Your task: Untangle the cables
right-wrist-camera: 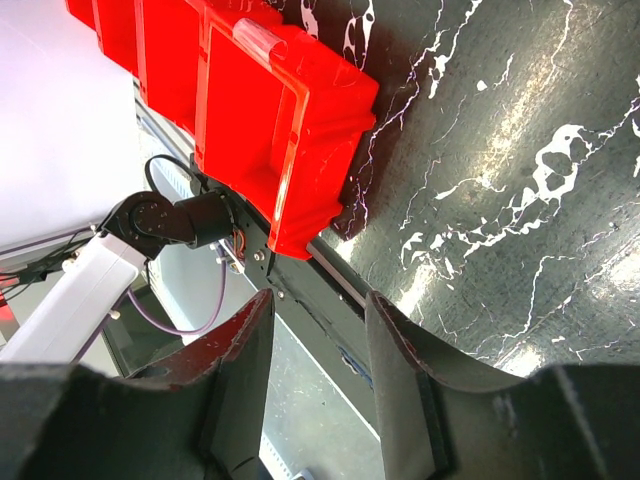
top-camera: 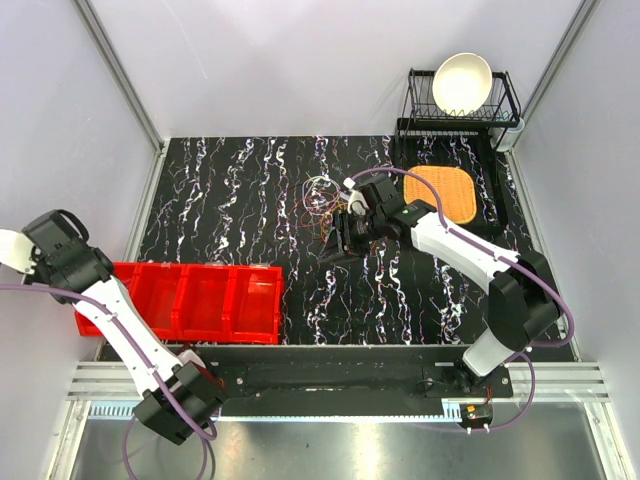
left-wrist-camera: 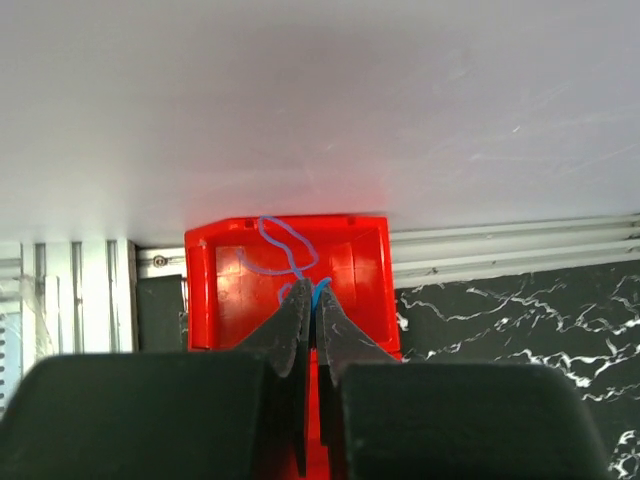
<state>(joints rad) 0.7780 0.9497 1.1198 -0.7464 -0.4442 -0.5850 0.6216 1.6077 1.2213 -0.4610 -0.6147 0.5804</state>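
- Pinching a thin blue cable (left-wrist-camera: pixel 296 262), the left gripper (left-wrist-camera: pixel 310 300) has its fingertips pressed together on the wire. It sits at the far left, over the end compartment of the red bin (top-camera: pixel 200 269).
- From the fingertips, the blue cable rises toward 11 o'clock in the left wrist view. It curls into a small loop over that compartment's floor.
- At table centre lies the tangle of cables (top-camera: pixel 318 203): fine orange, yellow and pale loops crossing one another on the black marbled table (top-camera: pixel 230 190). It is well apart from the bin, toward 2 o'clock of it.
- Just beside the tangle, at its 5 o'clock, hangs the right gripper (top-camera: pixel 340 243). Its fingers stand apart, and the right wrist view shows nothing between them.
- At 3 o'clock of the tangle is a woven orange mat (top-camera: pixel 445 195).
- At 12 o'clock of the mat stands a black dish rack (top-camera: pixel 505 100) holding a white bowl (top-camera: pixel 462 82).
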